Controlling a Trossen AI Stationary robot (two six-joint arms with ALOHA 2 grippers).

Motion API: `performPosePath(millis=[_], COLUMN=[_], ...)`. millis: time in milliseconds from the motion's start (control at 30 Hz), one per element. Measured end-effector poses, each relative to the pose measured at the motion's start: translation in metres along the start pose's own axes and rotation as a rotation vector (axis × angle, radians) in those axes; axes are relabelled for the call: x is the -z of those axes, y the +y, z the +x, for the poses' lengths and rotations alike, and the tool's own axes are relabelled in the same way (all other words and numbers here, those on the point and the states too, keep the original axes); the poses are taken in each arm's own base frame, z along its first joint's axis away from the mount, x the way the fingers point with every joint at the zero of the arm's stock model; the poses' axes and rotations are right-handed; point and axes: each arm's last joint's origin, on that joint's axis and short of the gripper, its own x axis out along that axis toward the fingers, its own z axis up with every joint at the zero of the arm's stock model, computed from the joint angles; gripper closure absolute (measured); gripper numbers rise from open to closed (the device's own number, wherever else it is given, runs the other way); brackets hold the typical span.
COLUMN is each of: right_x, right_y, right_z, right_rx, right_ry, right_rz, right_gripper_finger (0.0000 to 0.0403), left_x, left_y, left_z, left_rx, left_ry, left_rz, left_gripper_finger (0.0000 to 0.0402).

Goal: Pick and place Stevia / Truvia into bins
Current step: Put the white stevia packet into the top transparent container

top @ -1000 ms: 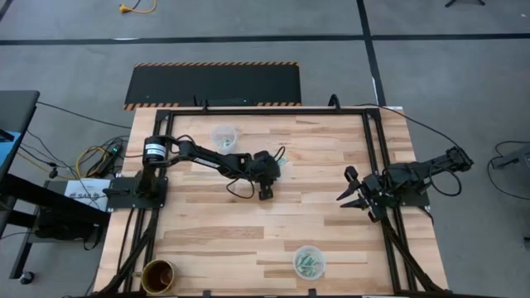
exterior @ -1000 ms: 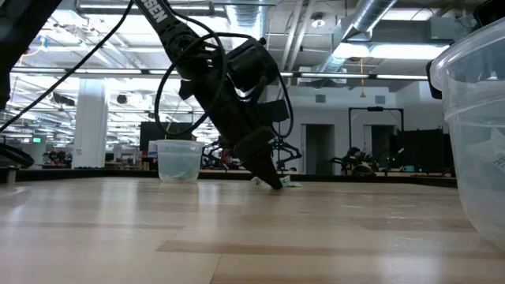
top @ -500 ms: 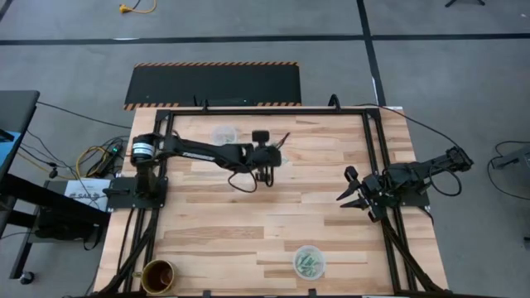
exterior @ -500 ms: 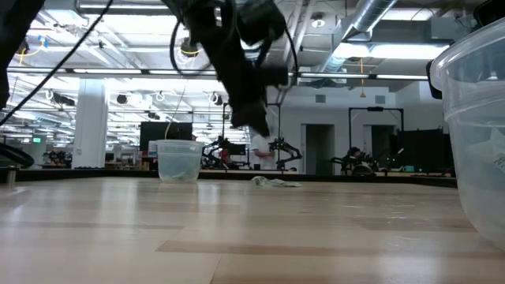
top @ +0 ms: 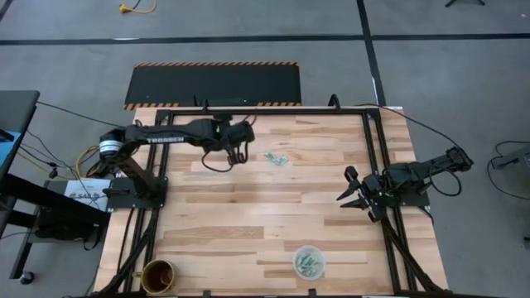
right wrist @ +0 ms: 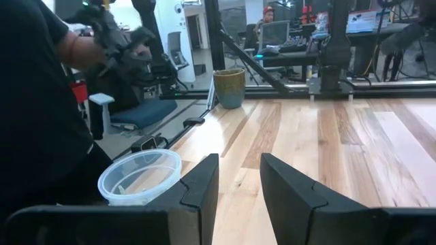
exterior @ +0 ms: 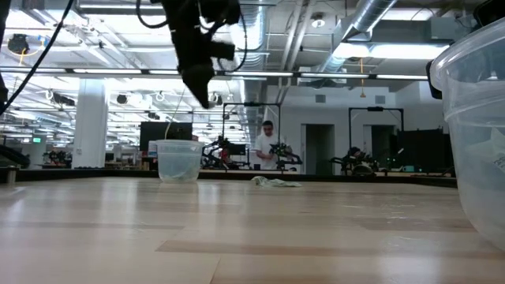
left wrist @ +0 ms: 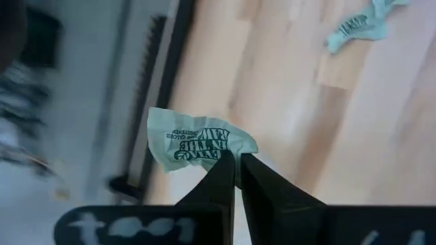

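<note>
Fingertips (left wrist: 225, 178) of my left gripper (top: 241, 132) pinch one Stevia packet (left wrist: 196, 141) by its corner, above the far clear cup (exterior: 177, 160). Best to centre over the rim, then release. Right gripper (top: 351, 190) waits part-open.

**Left arm lifts a packet away from the pile**

The left gripper (top: 241, 132) has left the worktop's middle and swung up and slightly left in the overhead frame, over the cup there. Its fingers (left wrist: 225, 178) have closed on one green packet (left wrist: 197, 144). The remaining packets (top: 277, 157) now lie uncovered.
</note>
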Motion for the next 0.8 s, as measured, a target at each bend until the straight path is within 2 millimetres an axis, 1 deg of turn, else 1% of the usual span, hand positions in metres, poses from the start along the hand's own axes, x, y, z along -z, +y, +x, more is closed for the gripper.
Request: performPosePath(millis=[67,167,267,367,533,800], right_x=[0.0,0.0,0.0,0.0,0.0,0.0], right_y=[0.0,0.0,0.0,0.0,0.0,0.0], right_z=[0.0,0.0,0.0,0.0,0.0,0.0], right_rx=[0.0,0.0,0.0,0.0,0.0,0.0], right_ry=[0.0,0.0,0.0,0.0,0.0,0.0], right_rz=[0.0,0.0,0.0,0.0,0.0,0.0], right_gripper_finger=[0.03,0.03,0.03,0.03,0.03,0.03], left_x=[0.007,0.021,0.034,0.043,0.039,0.033], left_y=[0.003,0.003,0.0,-0.001,-0.004,-0.004], left_z=[0.009,0.025,0.039,0.044,0.044,0.045], left_rx=[0.053,0.056,-0.006,-0.095,-0.102,-0.106], left_ry=[0.035,0.103,0.157,0.187,0.149,0.096], left_rz=[-0.07,-0.13,-0.162,-0.165,-0.163,-0.188], left_gripper_finger=[0.04,0.039,0.0377,0.0363,0.0344,0.031])
